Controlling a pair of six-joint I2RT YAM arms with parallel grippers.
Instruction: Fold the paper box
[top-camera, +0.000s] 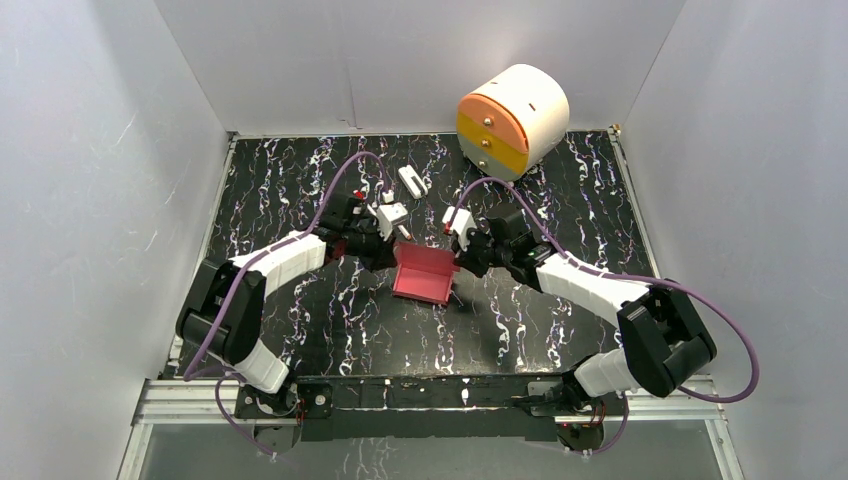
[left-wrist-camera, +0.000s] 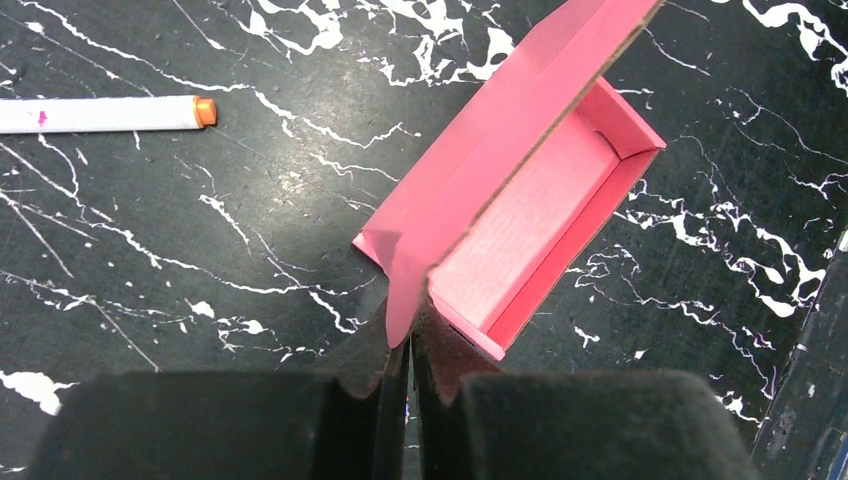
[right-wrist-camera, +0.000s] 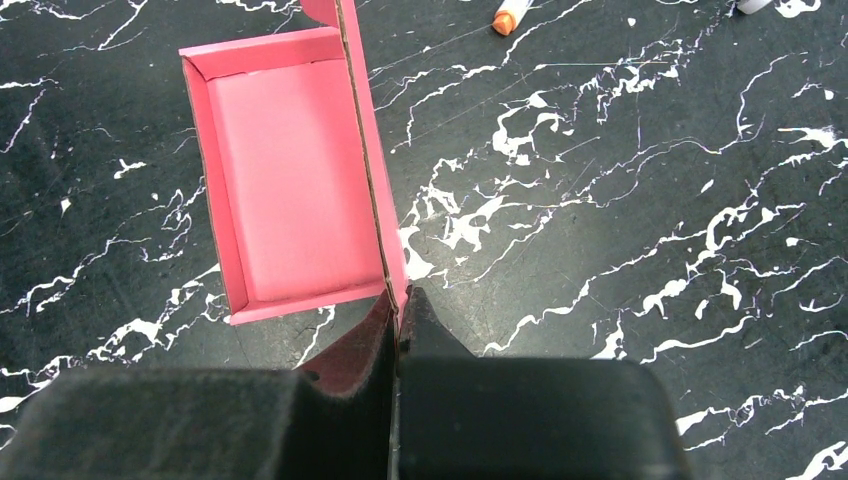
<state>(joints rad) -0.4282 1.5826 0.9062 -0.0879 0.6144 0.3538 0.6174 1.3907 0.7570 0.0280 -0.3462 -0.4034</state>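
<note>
In left pincer (left-wrist-camera: 408, 345), right pincer (right-wrist-camera: 398, 315): paper box (top-camera: 422, 276)

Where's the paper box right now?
In the top view the paper box sits centrally between the left gripper and right gripper, each pinching its raised flap.

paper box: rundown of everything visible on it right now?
The paper box is pink-red thin card with a brown cut edge: a shallow, empty rectangular tray with low walls folded up, apparently resting on the black marbled table between the arms. Its lid flap, along one long side, stands raised, not closed. The left gripper and right gripper each have jaws shut on one end of that flap.
</note>
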